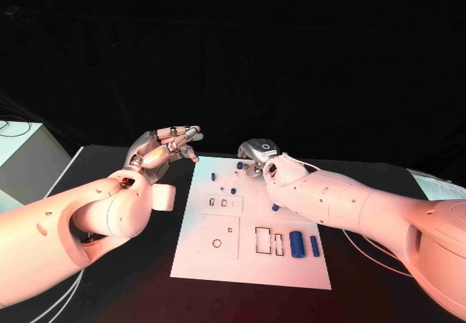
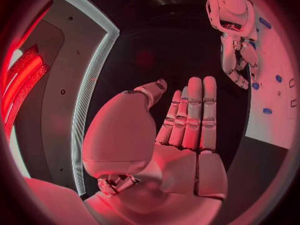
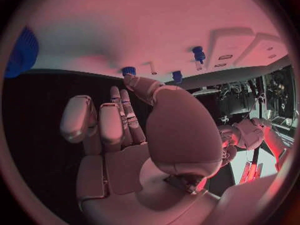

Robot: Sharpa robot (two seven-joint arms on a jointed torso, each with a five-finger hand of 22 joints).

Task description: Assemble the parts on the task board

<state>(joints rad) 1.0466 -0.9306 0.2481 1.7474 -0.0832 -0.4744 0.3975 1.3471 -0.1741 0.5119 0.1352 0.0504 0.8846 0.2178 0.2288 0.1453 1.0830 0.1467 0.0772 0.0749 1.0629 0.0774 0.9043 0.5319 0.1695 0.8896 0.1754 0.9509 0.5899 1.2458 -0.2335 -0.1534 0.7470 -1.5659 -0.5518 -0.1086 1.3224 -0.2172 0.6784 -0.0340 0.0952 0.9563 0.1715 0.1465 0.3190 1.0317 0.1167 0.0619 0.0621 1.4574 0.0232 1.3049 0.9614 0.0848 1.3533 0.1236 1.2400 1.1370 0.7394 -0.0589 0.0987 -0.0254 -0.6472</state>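
The white task board (image 1: 248, 266) lies mid-table. On its near right a thick blue cylinder (image 1: 296, 243) and a slim blue pin (image 1: 314, 245) lie beside an outlined slot (image 1: 263, 240). Small blue parts (image 1: 276, 207) (image 1: 233, 191) sit further up. My right hand (image 1: 260, 156) hovers over the board's far edge, thumb and two fingers reaching toward a blue peg (image 1: 240, 165) (image 3: 129, 71); contact is unclear. Its other fingers (image 3: 78, 119) are curled. My left hand (image 1: 165, 149) (image 2: 187, 122) is raised off the board's left, part open, fingers loosely bent and together, holding nothing.
A white box (image 1: 27, 161) stands at the table's left edge. A thin cable (image 1: 374, 259) runs along the table on the right. More blue pegs (image 3: 199, 52) (image 3: 177, 76) stand near the board's far edge. Black table surrounds the board.
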